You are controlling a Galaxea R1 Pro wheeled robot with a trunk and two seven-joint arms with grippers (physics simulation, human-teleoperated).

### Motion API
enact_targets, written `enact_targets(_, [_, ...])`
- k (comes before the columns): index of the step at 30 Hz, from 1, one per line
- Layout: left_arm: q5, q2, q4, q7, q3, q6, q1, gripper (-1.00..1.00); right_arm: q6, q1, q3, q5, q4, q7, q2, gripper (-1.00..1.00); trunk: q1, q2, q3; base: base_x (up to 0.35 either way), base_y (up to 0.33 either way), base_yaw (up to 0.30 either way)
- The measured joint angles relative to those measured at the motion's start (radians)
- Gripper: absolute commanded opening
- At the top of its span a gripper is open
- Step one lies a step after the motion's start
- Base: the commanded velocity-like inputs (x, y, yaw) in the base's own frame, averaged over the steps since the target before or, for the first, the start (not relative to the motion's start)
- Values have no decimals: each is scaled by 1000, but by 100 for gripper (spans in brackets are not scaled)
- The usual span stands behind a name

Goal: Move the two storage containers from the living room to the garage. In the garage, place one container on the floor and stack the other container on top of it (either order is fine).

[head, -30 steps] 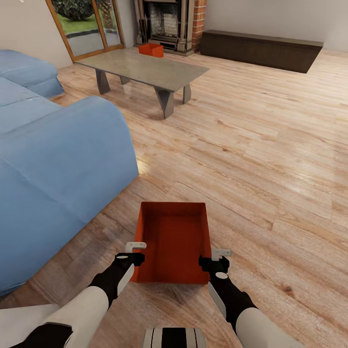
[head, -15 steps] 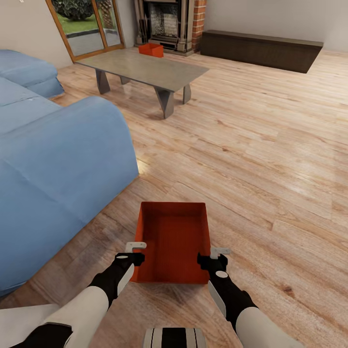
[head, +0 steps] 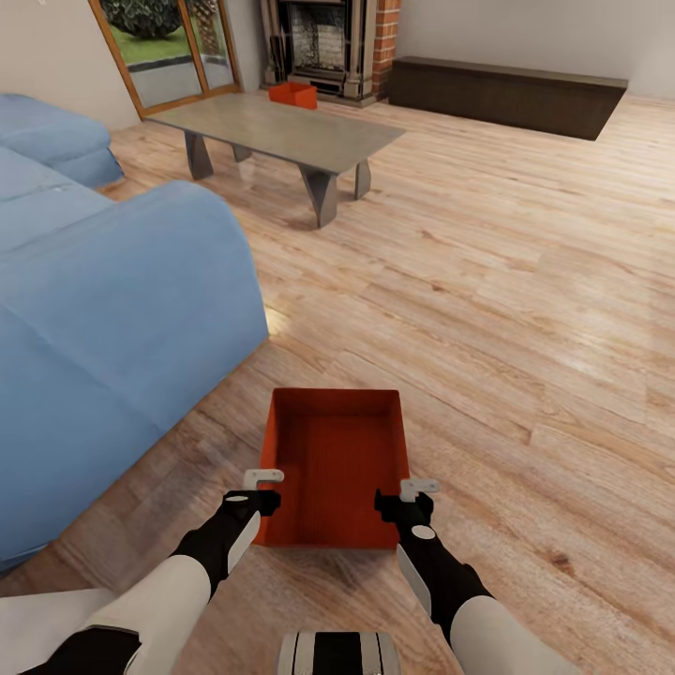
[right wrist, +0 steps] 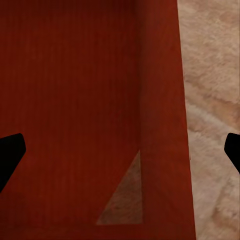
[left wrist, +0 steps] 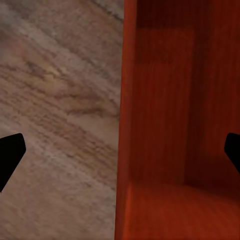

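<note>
- Head view: the living room has a light wood plank floor (head: 525,281); a blue sofa (head: 103,328) runs along the robot's left, a low grey table (head: 281,131) stands farther off, and behind it are a brick fireplace (head: 337,42) and a long dark bench (head: 506,94) against the wall
- One storage container (head: 337,464), red-orange and open-topped, sits on the planks right in front of the robot, just beside the sofa's corner; the second storage container (head: 292,95) is far off, by the table's far edge in front of the fireplace
- The left gripper (head: 260,490) is at the near container's left wall and the right gripper (head: 409,499) at its right wall, both near the closest corners
- Left wrist view: the dark fingertips (left wrist: 10,155) stand wide apart, one over the planks and one over the bin's inside, with the container's wall (left wrist: 125,125) between them and not pinched
- Right wrist view: the fingertips (right wrist: 10,155) are likewise spread wide, straddling the container's wall (right wrist: 165,125), one inside the bin and one over the floor, nothing clamped
</note>
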Motion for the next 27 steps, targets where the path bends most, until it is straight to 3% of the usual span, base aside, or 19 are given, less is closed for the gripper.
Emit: enact_targets(27, [1, 2, -1, 0, 2, 0, 0, 100, 2, 0, 1, 5, 0, 2, -5, 100, 8, -14, -6, 0, 0, 0])
